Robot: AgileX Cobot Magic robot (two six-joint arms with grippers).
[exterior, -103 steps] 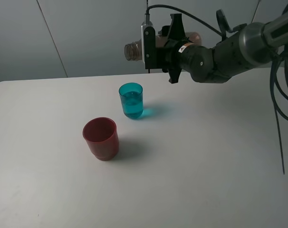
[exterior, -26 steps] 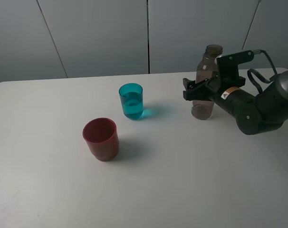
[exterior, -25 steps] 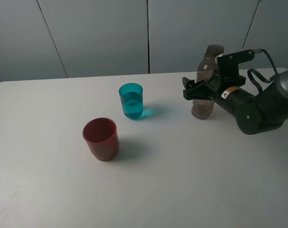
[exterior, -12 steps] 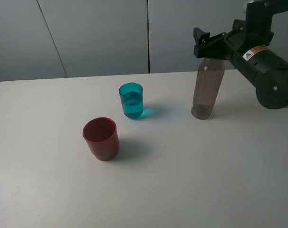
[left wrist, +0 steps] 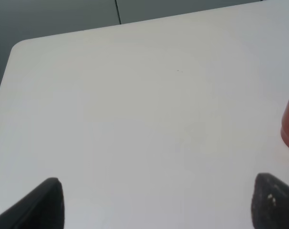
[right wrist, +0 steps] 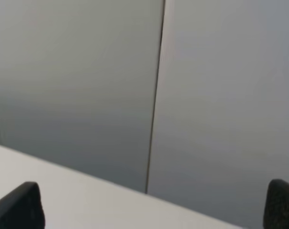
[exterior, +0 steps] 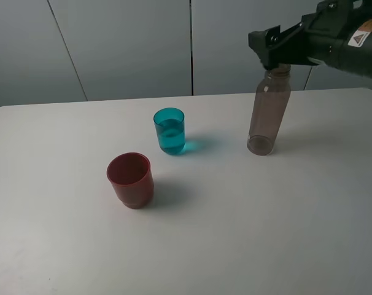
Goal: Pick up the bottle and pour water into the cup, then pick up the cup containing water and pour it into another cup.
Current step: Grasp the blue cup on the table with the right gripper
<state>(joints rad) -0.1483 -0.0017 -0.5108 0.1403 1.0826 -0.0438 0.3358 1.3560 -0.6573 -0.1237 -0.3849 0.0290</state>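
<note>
White table [exterior: 235, 233], grey panelled wall [exterior: 131, 49], bottle [exterior: 269, 114] standing upright

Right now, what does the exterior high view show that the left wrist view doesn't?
Only exterior high: the upright bottle, the right tool over its top, and the water in the teal cup. Only left wrist: the left tool, fingertips wide apart. Both: the red cup and the white table.

Pretty soft, even light, no glare
Faint shadows fall rightward on the worktop [exterior: 235, 215] in the high view; left claw [left wrist: 154, 207] and right claw [right wrist: 151, 210] are dark blurs.
</note>
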